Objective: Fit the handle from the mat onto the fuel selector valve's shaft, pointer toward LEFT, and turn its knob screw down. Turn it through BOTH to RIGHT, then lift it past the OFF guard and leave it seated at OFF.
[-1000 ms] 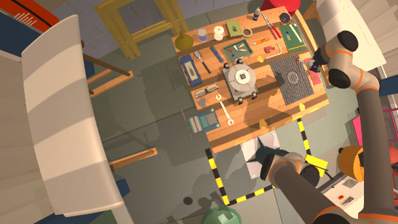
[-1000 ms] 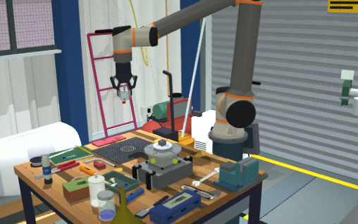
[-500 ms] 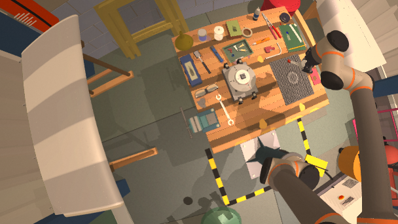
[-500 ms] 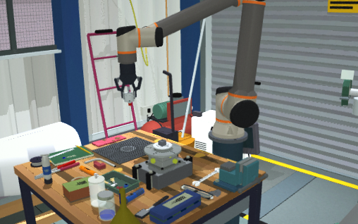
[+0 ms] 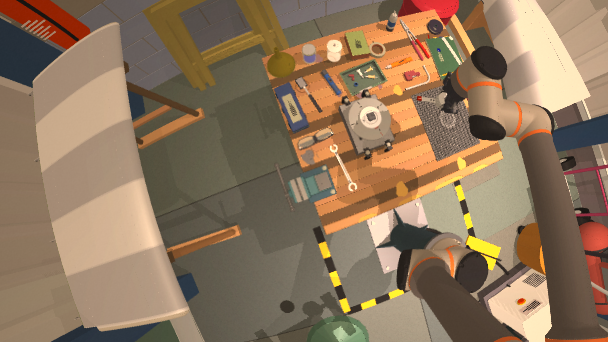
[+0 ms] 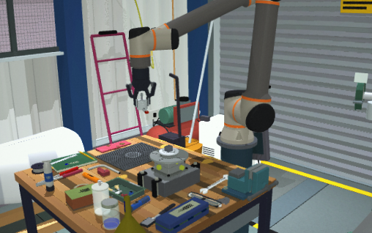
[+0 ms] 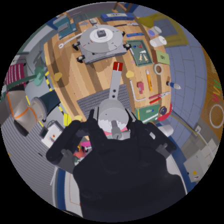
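The handle (image 7: 112, 110) is partly hidden between my fingers: a grey knurled hub with a flat grey pointer ending in a red tip (image 7: 117, 66). My gripper (image 6: 142, 100) is closed around that hub and holds the handle high in the air above the dark mat (image 6: 128, 155) at the bench's far side. The fuel selector valve (image 6: 169, 170), a grey block with a round dial plate and a square shaft (image 7: 101, 34) on top, stands mid-bench. The shaft carries nothing.
A green parts tray (image 5: 363, 74) lies behind the valve, with a blue case (image 5: 291, 106), spanner (image 5: 344, 168) and blue vise (image 5: 312, 184) around it. Pliers, a hex key, a notebook and jars crowd the bench's far end. A red ladder frame (image 6: 114, 84) stands behind the bench.
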Tool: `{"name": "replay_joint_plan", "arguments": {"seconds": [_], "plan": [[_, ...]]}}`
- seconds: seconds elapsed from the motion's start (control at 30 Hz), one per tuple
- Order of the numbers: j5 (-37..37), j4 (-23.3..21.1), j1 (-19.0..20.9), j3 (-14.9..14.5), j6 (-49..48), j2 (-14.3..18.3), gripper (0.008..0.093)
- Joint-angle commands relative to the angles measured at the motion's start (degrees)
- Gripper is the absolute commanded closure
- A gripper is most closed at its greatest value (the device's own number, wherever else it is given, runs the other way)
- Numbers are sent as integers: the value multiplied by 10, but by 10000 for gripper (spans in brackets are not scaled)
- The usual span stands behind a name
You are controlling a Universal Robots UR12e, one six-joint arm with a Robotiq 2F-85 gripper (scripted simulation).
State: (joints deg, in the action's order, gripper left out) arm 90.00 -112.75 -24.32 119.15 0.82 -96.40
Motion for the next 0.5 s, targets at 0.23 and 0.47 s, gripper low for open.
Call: {"name": "replay_joint_plan", "arguments": {"seconds": [0.23,0.47], "plan": [[0,-1,51,-7,-5,7,934],[0,-2,95,-16,-10,16,934]]}}
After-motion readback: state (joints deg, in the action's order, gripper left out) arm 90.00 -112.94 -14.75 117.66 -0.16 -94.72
